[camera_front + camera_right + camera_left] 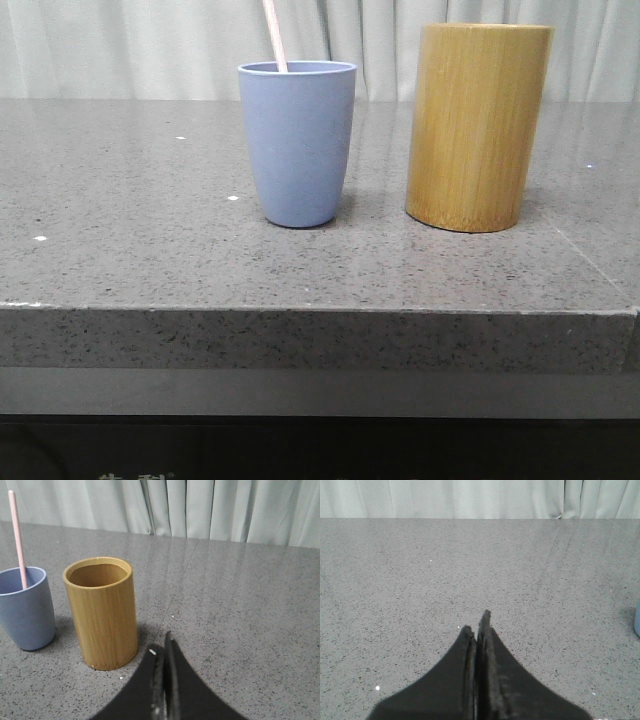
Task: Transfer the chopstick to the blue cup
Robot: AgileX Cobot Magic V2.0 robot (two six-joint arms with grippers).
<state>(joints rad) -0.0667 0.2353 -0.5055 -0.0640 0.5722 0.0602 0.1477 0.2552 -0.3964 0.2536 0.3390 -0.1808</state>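
Note:
The blue cup (pixel 298 143) stands upright on the grey stone table (pixel 120 240). A pale pinkish chopstick (pixel 274 35) leans inside it, its tip rising above the rim. The right wrist view also shows the cup (pixel 26 610) with the chopstick (pixel 17 535) in it. My right gripper (pixel 162 642) is shut and empty, low over the table beside the bamboo cylinder. My left gripper (pixel 476 622) is shut and empty over bare table, with only a sliver of the cup (pixel 637 622) at the view's edge. Neither gripper shows in the front view.
A taller, wider yellow-brown bamboo cylinder (pixel 477 125) stands close to the right of the cup; the right wrist view (pixel 101 612) shows its inside as far down as the rim allows, with nothing visible. Pale curtains hang behind the table. The table's front edge (pixel 320 310) is near the camera.

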